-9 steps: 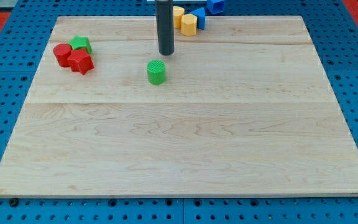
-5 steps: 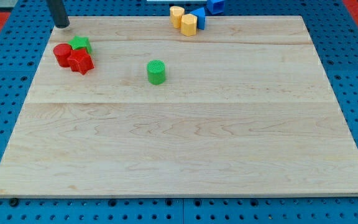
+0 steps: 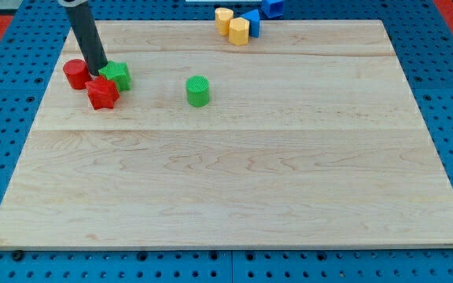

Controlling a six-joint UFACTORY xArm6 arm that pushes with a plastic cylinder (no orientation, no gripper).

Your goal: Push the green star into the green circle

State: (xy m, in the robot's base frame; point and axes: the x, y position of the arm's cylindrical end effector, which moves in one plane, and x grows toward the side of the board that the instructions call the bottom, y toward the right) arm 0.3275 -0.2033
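The green star [image 3: 117, 75] lay near the upper left corner of the wooden board [image 3: 234, 181], with my tip [image 3: 98, 73] touching its left side. The rod had no jaws to open or close; it only stood between the star and the red cylinder [image 3: 75, 74]. The red star [image 3: 102, 93] lay just below the tip, touching the green star. The green circle [image 3: 198, 90] stood well apart, to the right of the stars. Two yellow blocks [image 3: 233, 25] and two blue blocks [image 3: 259, 16] were grouped at the view's top.
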